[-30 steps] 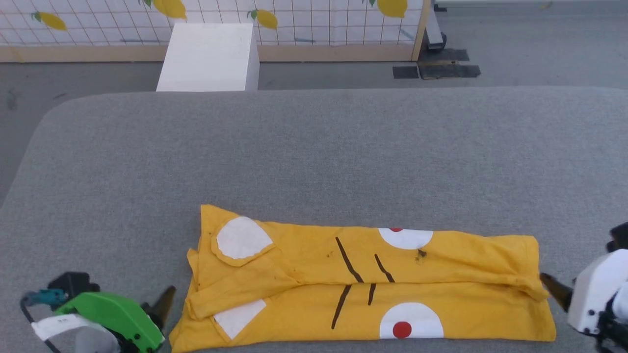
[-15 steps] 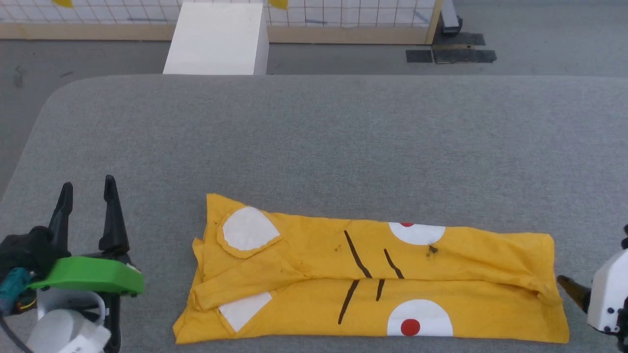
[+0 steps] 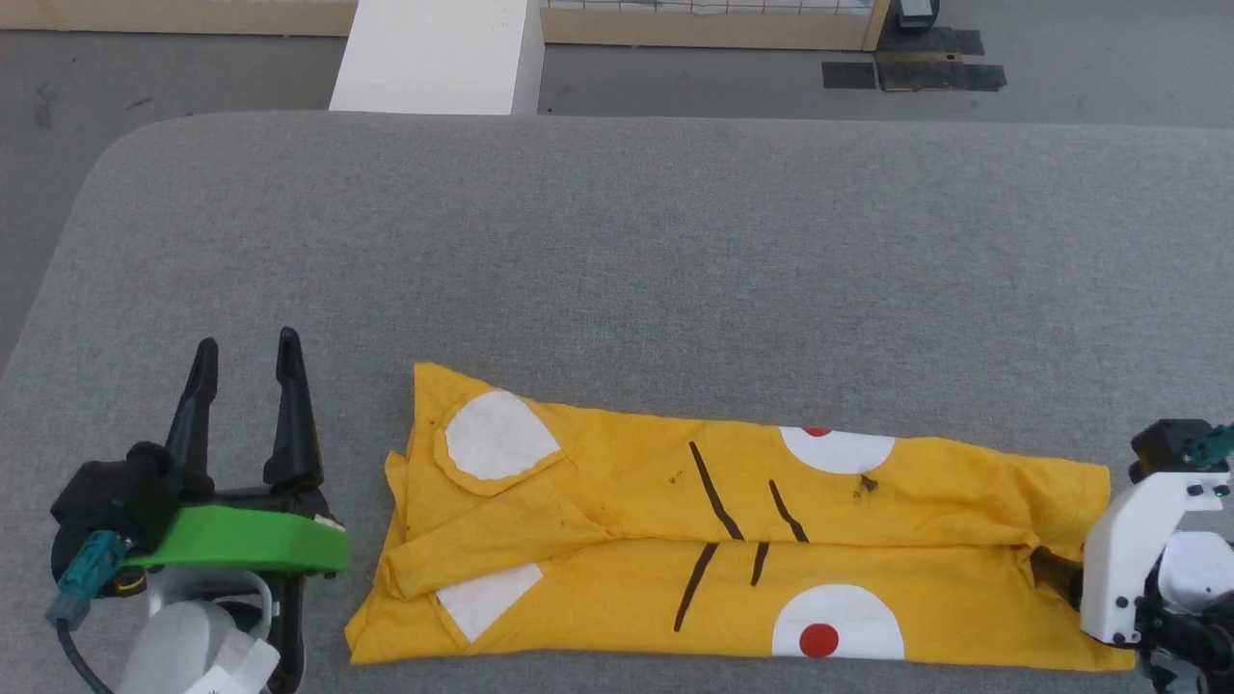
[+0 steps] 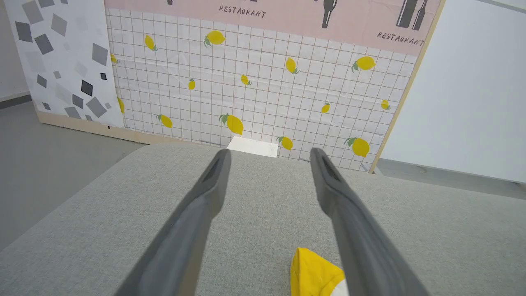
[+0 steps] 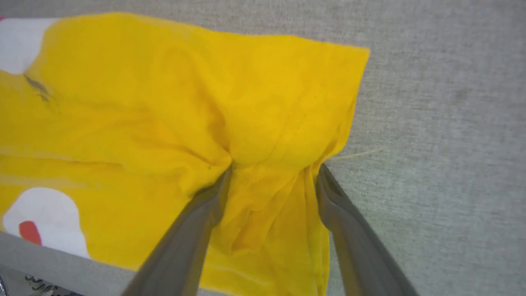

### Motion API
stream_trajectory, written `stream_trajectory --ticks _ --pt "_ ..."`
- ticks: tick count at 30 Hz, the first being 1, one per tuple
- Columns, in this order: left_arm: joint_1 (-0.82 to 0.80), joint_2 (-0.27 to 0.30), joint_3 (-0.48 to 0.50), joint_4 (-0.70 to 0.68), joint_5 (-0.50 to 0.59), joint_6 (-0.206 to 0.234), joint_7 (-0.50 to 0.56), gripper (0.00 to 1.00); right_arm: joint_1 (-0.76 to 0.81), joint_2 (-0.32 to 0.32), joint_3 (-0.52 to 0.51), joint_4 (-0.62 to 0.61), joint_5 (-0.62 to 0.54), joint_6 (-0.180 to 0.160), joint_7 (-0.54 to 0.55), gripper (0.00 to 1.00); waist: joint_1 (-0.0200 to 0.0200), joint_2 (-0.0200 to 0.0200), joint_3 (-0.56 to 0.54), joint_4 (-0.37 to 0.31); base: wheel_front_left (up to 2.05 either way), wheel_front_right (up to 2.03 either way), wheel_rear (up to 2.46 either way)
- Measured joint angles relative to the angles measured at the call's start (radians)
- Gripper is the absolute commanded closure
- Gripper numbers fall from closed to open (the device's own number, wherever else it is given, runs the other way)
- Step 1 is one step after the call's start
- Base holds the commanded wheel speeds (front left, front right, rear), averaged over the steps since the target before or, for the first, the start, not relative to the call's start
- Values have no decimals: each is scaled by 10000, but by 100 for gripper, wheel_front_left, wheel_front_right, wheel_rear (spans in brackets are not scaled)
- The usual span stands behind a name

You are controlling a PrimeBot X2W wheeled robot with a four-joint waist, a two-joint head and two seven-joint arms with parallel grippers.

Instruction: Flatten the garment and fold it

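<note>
Grey padded table (image 3: 617, 241) fills the head view, with a white box (image 3: 439, 53) and a lemon-print panel (image 4: 263, 90) past its far edge. The garment (image 3: 733, 549), a yellow tee already doubled into a long band, lies close along the near edge, long axis running left to right, sleeve end toward the left edge. Right gripper (image 5: 274, 169) is at the band's right end, jaws spread wide and not clamped, tips pushed into a bunched ridge of cloth that sits between them. Left gripper (image 3: 246, 344) stands just beside the sleeve end, apart from it, jaws wide, empty, pointing at the far edge; the left wrist view catches a yellow corner (image 4: 314, 275) by its right finger. Likely next: pinch the right end and drag it rightward along the long axis, so the right arm is the one in position. Plenty of bare table toward the far edge, little margin at the near edge, so cloth could slip off there.
</note>
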Motion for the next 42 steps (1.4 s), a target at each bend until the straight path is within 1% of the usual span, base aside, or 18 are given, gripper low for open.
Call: stream_trajectory --ticks 5,6,7,8,11,14,17,18,23,25,28,30,32,36,40,42 --pt "10 -462 263 100 169 -353 0 0 -141 -100 309 117 0 -21 134 0 0 0 8 -6 0 0 0" --pt "11 -520 303 100 230 -405 0 0 -205 -100 309 165 -2 -19 222 58 0 0 9 -9 0 0 0" --pt "12 -585 345 136 259 -458 0 0 -250 -96 284 217 -13 -19 318 93 0 0 3 -14 0 0 0" --pt "21 -637 383 167 301 -506 0 0 -293 -98 230 249 -31 -17 353 100 0 0 -2 -24 0 0 0" --pt "77 -796 566 290 359 -541 -27 0 -390 -105 -12 405 -201 -12 372 100 0 0 0 -67 0 0 0" --pt "114 -917 692 374 393 -608 -29 0 -499 -4 -391 621 -374 71 389 100 0 0 5 -103 0 0 0" --pt "116 -982 755 476 533 -688 -29 0 -691 -115 -1034 922 -805 73 395 100 1 0 4 -94 0 0 0" --pt "117 -1014 792 493 606 -694 -29 0 -762 -207 -1384 1081 -978 71 366 100 1 0 6 -87 0 0 0" --pt "116 -1080 821 681 706 -784 -31 0 -875 -711 -2823 1781 -2523 69 339 100 1 0 -2 -39 0 0 0" --pt "116 -1089 821 731 708 -792 -29 0 -930 -702 -3243 1929 -3097 67 341 100 1 1 -14 -26 0 0 0" --pt "116 -1101 802 794 755 -823 -31 0 -1103 -579 -3398 1879 -3693 67 408 100 1 0 -55 -37 0 0 0" --pt "116 -1103 759 899 786 -867 -31 0 -1124 -614 -3126 1680 -3971 67 679 100 1 0 -108 -51 0 0 0" --pt "118 -1104 686 1032 779 -913 -29 0 -1123 -642 -2675 1260 -3847 65 1106 100 1 0 -181 -68 0 0 0" --pt "159 -1085 698 1191 765 -957 -29 0 -1009 -767 -1394 35 -3122 65 2000 100 1 0 -323 -158 0 0 0" --pt "244 -1091 694 1243 763 -953 -29 0 -586 -1124 -63 -1570 -2117 63 3223 100 1 0 -484 -254 0 0 0" --pt "258 -1097 685 1254 731 -953 -29 0 -496 -1129 510 -2370 -1528 63 3599 100 1 0 -561 -290 0 0 0"
